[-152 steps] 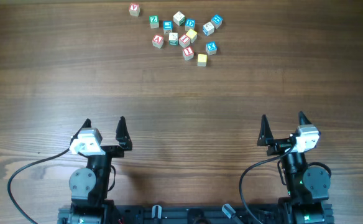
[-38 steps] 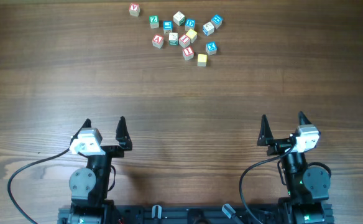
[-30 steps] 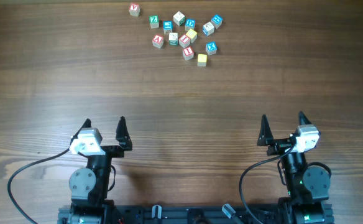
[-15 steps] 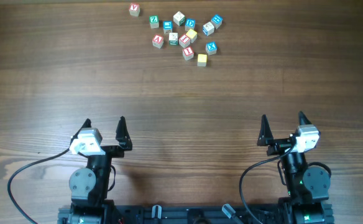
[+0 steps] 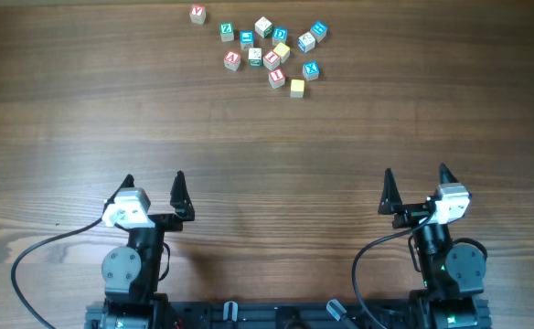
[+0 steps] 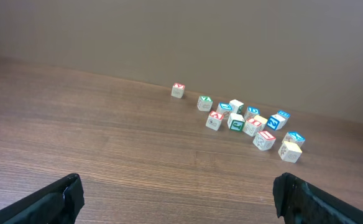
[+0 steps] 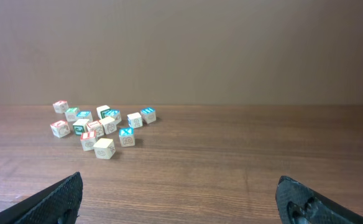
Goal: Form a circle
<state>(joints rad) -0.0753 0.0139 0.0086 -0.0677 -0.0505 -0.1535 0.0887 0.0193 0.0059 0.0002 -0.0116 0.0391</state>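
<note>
No circle is formed yet. The letter cubes (image 5: pixel 272 59) lie in a loose scatter at the far edge of the counter (image 5: pixel 267 155), roughly midway between left and right. The middle of the group is crowded: a yellow-topped cube (image 5: pixel 282 51) and a whitish cube (image 5: pixel 255 56) sit just beside their neighbours, too close to tell whether they touch. A lone red-lettered cube (image 5: pixel 197 14) lies apart at the far left, and a plain yellowish cube (image 5: pixel 297 88) is the nearest one, on the group's right side. The left claw (image 5: pixel 154 179) and the right claw (image 5: pixel 416 172) hang over the near edge, well apart from the cubes, both spread wide and holding nothing. The step in hand looks like the first reach toward the far cluster. To do it well, it seems wise to pick a bare patch of counter just near of the scatter as the ring's place and to feed it from the outside in. The loose outer cubes, such as the plain yellowish one, have free sides for the fingers. The crowded middle does not, and wide jaws coming down there would likely knock the neighbours about. Such small, light cubes probably skid when nudged. A straight descent, jaws narrowed to straddle one cube, should serve best, each arm keeping to its own side.
</note>
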